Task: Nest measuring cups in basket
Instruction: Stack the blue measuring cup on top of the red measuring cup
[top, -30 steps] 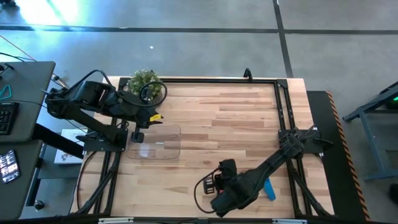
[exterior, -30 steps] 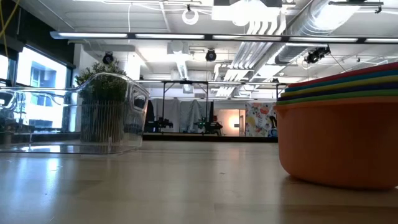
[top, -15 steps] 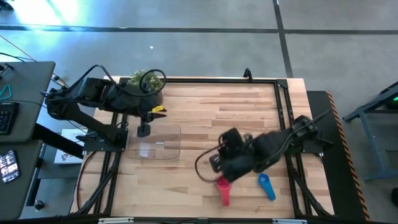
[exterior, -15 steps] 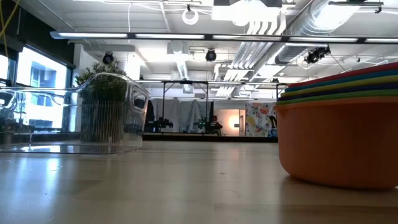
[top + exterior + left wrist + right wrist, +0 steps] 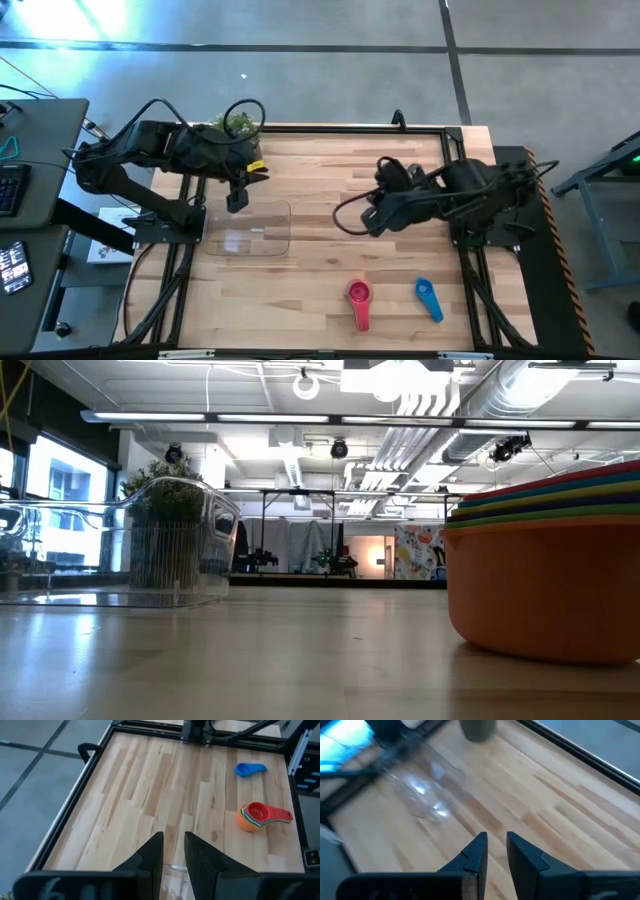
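Observation:
A nested stack of measuring cups, red-pink on top and orange at the bottom, stands on its base near the table's front edge. It also shows in the left wrist view. One blue cup lies alone to its right. The clear basket sits at the table's left, with nothing in it. My left gripper hangs over the basket's far rim, its fingers a narrow gap apart around nothing. My right gripper hovers high over mid-table, also narrowly open with nothing in it.
A small potted plant stands at the far left corner behind the basket, and its pot shows in the right wrist view. Black frame rails run along the table's edges. Bare wood lies between basket and stack.
My right gripper has risen from over the cup stack near the front edge and drawn back toward the far right, rolling as it went. The stack has stayed where it stood. My left gripper has swung a little toward the table's right and rolled.

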